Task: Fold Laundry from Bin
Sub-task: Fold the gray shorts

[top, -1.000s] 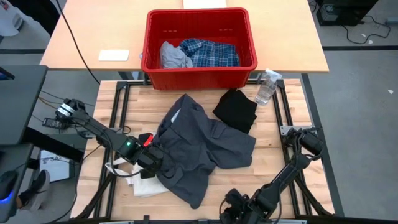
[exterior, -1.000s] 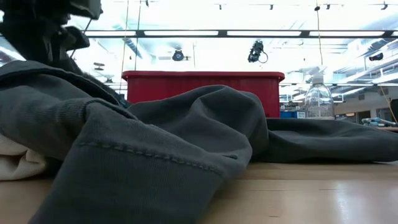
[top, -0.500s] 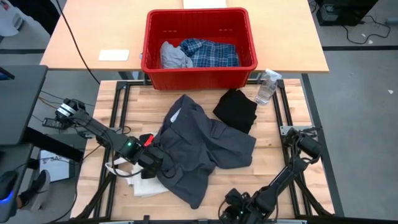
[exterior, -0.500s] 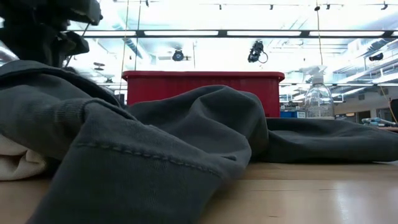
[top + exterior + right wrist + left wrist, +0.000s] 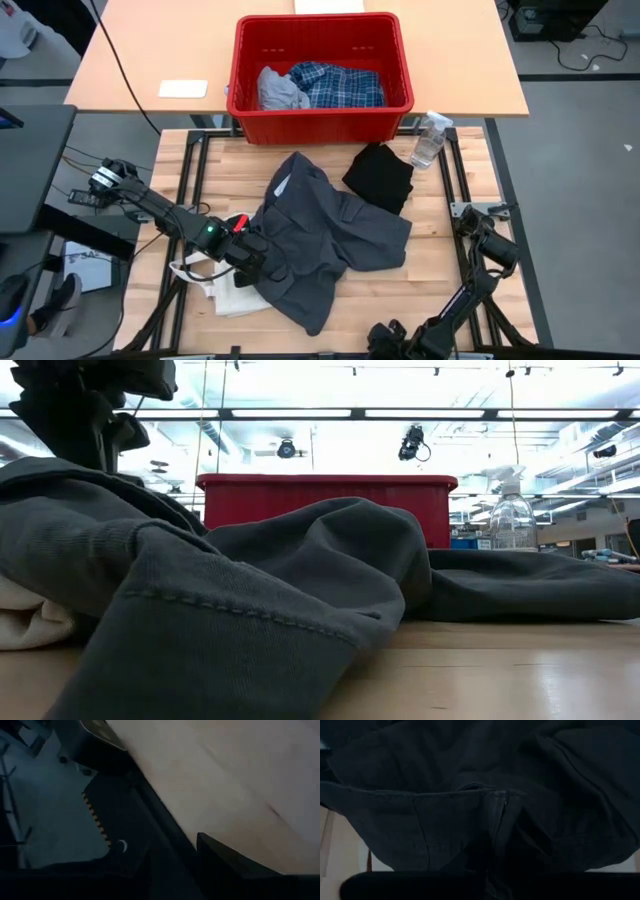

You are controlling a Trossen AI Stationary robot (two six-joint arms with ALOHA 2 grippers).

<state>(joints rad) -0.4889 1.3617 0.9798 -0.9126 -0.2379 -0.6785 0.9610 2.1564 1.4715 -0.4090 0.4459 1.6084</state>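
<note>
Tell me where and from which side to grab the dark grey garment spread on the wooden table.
Grip the dark grey garment at its bare far corner near the red plastic bin, coming from above: that edge lies flat and uncovered. The left gripper sits at its crumpled near-left edge, over the cream cloth, where folds bunch. The right gripper is moving at the near edge.

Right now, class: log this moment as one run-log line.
left gripper: at dark grey garment's left edge | right gripper: moving, near table edge | bin: plaid shirt inside
</note>
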